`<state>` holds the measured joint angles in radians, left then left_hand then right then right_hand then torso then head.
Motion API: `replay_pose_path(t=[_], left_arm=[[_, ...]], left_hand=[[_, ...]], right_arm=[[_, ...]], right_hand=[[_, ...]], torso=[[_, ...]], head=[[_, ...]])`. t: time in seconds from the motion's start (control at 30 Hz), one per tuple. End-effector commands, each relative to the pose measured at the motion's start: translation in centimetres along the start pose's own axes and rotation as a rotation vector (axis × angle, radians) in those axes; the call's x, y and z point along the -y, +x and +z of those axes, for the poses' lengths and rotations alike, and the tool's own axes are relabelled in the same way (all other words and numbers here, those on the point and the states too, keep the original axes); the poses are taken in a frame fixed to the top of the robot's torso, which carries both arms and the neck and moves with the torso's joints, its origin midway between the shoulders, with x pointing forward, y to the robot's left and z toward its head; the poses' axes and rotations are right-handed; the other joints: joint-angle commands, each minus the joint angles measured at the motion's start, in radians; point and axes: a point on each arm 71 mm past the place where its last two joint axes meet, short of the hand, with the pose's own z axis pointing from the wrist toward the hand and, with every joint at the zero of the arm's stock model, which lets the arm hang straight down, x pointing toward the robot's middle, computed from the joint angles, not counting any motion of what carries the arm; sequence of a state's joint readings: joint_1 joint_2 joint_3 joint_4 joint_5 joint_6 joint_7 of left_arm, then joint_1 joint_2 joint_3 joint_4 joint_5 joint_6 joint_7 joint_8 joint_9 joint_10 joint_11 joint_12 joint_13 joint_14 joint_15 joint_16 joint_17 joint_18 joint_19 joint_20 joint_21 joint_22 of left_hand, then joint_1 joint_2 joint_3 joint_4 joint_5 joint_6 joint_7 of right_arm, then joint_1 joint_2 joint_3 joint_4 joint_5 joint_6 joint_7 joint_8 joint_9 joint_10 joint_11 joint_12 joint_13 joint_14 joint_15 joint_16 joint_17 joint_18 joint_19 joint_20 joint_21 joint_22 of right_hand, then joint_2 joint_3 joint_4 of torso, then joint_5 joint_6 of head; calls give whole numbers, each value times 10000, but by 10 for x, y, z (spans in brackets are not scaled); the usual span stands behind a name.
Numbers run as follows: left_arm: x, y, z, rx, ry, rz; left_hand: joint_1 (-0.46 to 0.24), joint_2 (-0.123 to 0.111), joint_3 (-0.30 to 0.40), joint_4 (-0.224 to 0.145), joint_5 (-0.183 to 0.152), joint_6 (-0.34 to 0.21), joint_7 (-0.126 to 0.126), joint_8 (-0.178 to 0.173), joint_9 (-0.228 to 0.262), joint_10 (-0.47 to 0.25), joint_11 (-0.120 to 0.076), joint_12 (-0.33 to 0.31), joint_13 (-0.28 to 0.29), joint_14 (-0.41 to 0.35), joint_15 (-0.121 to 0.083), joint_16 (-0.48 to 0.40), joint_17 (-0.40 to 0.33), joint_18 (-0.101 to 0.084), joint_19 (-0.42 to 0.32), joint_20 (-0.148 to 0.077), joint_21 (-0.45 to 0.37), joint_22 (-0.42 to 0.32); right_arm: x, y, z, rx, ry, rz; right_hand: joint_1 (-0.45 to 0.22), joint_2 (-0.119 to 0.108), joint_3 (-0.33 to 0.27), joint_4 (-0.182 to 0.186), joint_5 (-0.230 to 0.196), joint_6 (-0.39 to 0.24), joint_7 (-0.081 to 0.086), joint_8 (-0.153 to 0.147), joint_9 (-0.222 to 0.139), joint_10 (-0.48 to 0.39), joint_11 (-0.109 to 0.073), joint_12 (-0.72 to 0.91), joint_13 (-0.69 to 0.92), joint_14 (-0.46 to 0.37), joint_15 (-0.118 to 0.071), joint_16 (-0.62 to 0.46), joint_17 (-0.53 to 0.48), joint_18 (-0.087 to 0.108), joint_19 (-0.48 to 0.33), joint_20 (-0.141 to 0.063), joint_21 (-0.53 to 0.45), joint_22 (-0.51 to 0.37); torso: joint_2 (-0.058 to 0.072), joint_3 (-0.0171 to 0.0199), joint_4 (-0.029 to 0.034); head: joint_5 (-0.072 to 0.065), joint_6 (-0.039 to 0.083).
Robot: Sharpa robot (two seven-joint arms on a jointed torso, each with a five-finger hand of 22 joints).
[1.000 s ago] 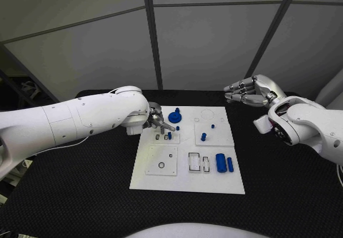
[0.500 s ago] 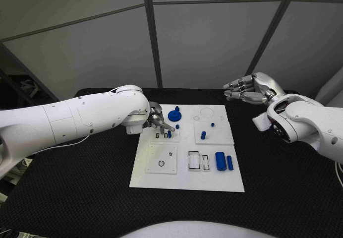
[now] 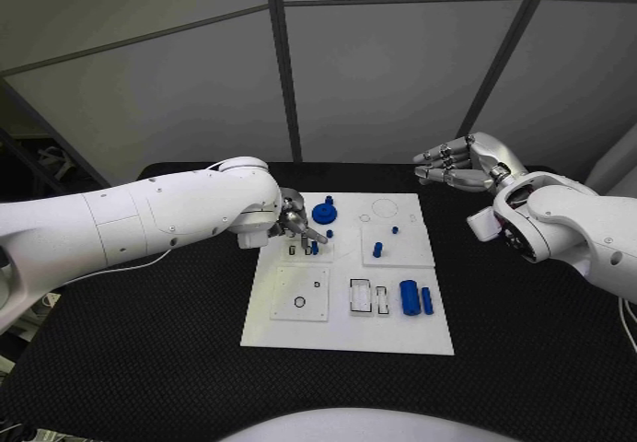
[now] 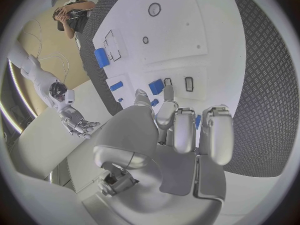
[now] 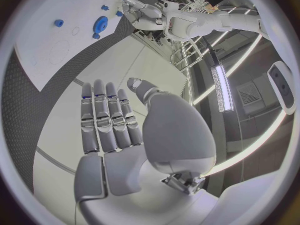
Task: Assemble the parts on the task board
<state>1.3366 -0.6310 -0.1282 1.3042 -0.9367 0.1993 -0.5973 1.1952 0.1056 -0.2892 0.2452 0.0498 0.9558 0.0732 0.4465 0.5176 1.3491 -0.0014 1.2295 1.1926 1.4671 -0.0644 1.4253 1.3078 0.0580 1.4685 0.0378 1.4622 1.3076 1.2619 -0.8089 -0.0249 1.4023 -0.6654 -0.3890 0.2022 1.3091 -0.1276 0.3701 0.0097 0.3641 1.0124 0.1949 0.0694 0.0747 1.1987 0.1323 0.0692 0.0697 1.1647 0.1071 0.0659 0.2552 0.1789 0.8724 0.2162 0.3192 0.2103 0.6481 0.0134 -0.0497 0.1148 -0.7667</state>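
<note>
Task board sat mid-table; my left hand edged inboard, fingers by a small blue part at the far-left slots, insertion seemed near. Right hand stayed clear, fingers apart, holding nothing.

Left hand low — right hand spread

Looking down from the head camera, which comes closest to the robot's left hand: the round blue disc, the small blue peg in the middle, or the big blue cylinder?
1. Round blue disc, just beside the left hand, at the board's far end.
2. Small blue peg, mid-board.
3. Big blue cylinder, toward the board's near right.
</note>
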Motion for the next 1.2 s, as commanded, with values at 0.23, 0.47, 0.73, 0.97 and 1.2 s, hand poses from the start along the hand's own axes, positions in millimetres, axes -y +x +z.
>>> replay_pose_path(t=[0.23,0.47,0.73,0.97,1.2], left_arm=[[4,0,2,-105,-22,42],[4,0,2,-163,-22,54],[5,1,2,-273,15,96],[5,1,2,-342,16,128],[7,2,3,-431,62,120]], left_hand=[[103,14,86,-49,26,6,-14,32,28,-50,-4,13,28,563,-11,0,926,-178,236,23,37,572],[205,61,184,-132,27,8,-19,46,78,-44,-8,21,41,564,-15,0,930,-179,237,22,41,583],[277,82,250,-198,27,7,-21,52,112,-40,-11,27,52,564,-16,-2,929,-180,238,21,44,592],[381,71,328,-311,24,4,-22,56,158,-35,-13,32,64,564,-19,-3,932,-182,240,19,49,607],[492,87,425,-433,25,13,-27,63,204,-26,-18,41,80,565,-23,-4,934,-185,244,20,57,626]], right_arm=[[-2,1,2,-37,-44,-3],[-2,2,2,-50,-44,2],[-2,2,2,-58,-45,4],[-2,2,2,-69,-44,6],[-2,2,2,-64,-37,3]], right_hand=[[-37,-39,-11,-60,118,-20,64,-11,-4,-40,51,-22,-21,-97,-6,-38,-44,38,10,83,-102,-53],[-39,-39,-11,-61,145,-23,75,-9,-3,-47,58,-21,-24,-110,0,-38,-60,38,17,88,-133,-73],[-40,-38,-11,-62,158,-26,83,-9,-3,-53,63,-21,-25,-124,5,-40,-72,37,18,92,-154,-87],[-43,-38,-12,-62,169,-28,92,-8,-2,-56,70,-20,-26,-141,12,-42,-85,36,19,98,-181,-104],[-41,-34,-10,-64,178,-27,100,-6,-1,-57,74,-17,-27,-159,19,-44,-99,35,17,103,-208,-122]], torso=[[2,-4,-8],[0,-4,4],[-5,-9,4],[2,-4,7],[6,-4,-5]], head=[[-31,-26],[-53,-62],[-75,-104],[-77,-120],[-75,-149]])
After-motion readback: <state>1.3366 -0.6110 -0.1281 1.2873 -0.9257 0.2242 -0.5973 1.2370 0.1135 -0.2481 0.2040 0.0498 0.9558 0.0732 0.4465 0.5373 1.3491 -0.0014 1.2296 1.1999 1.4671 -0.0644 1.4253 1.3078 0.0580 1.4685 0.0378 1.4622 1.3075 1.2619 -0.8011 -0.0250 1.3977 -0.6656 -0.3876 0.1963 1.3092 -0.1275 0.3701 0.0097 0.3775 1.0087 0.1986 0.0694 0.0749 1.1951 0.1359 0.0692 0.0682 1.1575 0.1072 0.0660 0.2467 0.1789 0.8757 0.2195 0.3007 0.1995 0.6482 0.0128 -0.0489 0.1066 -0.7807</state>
